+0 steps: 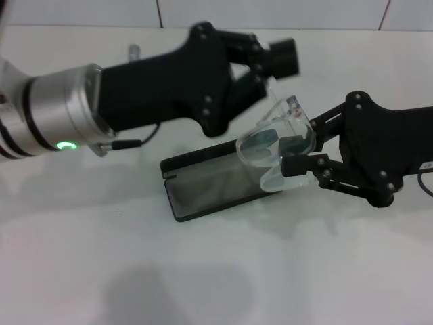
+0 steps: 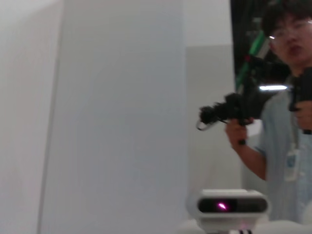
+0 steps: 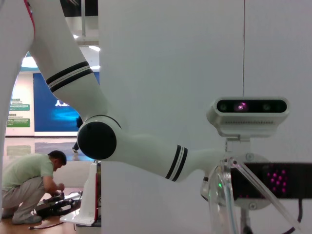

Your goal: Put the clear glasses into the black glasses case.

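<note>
Only head view shows glasses [image 1: 281, 145] over case [image 1: 210, 181] — right gripper [image 1: 292, 154] gripping.

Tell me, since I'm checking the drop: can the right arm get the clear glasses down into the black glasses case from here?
Probably yes. The right gripper holds the clear glasses over the open black glasses case; nothing lies between.

Robotics lab: white partition walls [image 3: 170, 58]; operator [image 2: 287, 97] holding controllers; head camera [image 3: 248, 116]

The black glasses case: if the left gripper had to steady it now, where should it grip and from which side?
Probably the black glasses case by its bare left end, coming from above-left: the clear glasses and right gripper crowd its right end; the left gripper hovers behind.
</note>
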Controlling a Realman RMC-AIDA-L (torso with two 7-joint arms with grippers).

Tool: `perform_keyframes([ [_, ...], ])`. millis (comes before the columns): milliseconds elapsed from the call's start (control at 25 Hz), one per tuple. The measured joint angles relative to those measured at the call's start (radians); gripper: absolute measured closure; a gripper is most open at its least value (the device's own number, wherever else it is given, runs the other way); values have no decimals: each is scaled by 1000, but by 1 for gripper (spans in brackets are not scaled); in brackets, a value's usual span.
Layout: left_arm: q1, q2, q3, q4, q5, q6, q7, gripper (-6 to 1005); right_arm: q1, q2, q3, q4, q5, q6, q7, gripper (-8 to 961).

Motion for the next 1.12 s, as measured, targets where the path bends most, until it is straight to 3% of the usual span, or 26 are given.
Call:
perform_keyframes([
  [240,-7,0,40,-20,7,-7,13,949,0,0,0,0,12,7,0,841],
  [720,9,5,21,-44,-29,-8,16,949,-1,-3,3,-3,17,8,-2,841],
  [1120,66,4,-231,-85,-54,-2,27,950,-38,-3,11,-8,121,-90,-45,841],
])
